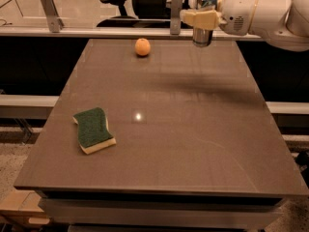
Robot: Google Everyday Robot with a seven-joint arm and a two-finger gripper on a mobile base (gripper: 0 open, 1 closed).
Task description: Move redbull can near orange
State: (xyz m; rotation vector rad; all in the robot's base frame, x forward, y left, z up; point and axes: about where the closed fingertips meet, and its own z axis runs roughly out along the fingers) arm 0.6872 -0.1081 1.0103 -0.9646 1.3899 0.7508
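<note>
The redbull can (204, 33), silver with a blue pull tab on top, is held upright in the air above the table's far right part. My gripper (203, 18) is shut on the can, its cream fingers (197, 19) wrapped around the can's upper half, with the white arm reaching in from the right. The orange (142, 47) sits on the table near the far edge, to the left of the can and apart from it.
A green-and-yellow sponge (93, 129) lies on the grey table (193, 144) at the near left. Metal posts (176, 11) and a rail run along the table's far edge, with an office chair (120, 4) behind.
</note>
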